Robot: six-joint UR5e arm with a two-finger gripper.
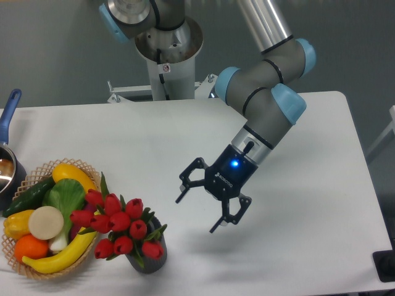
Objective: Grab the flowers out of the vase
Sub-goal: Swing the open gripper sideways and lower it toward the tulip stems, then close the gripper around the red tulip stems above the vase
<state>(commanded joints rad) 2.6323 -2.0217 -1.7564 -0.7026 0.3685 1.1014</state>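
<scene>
Jaws: spread wide, holding nothing; the black two-finger gripper (196,213) is tilted toward the left, above the white tabletop (185,142).
Flowers: bunch of red tulip buds with green leaves (120,225), standing in the short dark grey ribbed vase (148,258), left of the gripper, apart from it.
Vase: near the front edge, just beside the wicker basket of fruit and vegetables (28,268).
Pot: blue-handled pot (8,120) at the left edge.

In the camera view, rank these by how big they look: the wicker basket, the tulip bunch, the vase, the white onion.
1. wicker basket, partly cropped at the left edge
2. flowers
3. vase and white onion: too close to rank, as the flowers hide much of the vase
</scene>
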